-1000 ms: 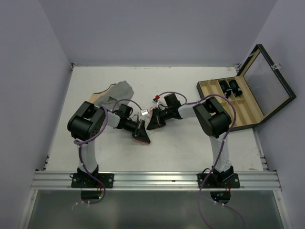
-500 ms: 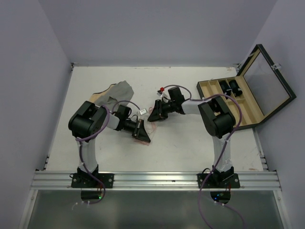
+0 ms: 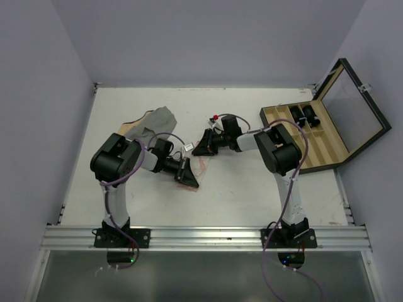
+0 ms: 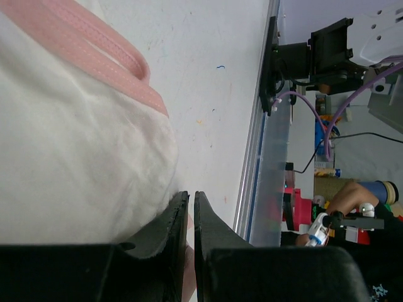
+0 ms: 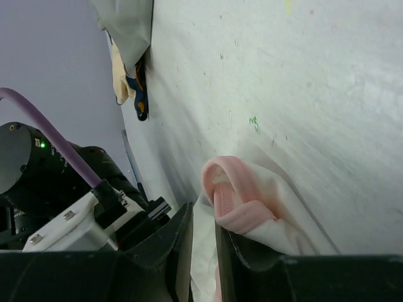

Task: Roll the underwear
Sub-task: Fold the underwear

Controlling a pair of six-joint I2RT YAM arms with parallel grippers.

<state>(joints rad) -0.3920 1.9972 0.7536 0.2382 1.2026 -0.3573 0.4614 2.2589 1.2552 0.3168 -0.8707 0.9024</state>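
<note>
Pinching underwear (image 4: 75, 157) edge, left hand (image 4: 187, 217) clenched in wrist view; right hand (image 5: 203, 245) grip unclear; overhead hides jaws.

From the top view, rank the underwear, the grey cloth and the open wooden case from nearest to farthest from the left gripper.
1. underwear: right at the left gripper, mid-table.
2. grey cloth: behind the gripper, toward the back left.
3. wooden case: far across, at the table's right edge.
</note>
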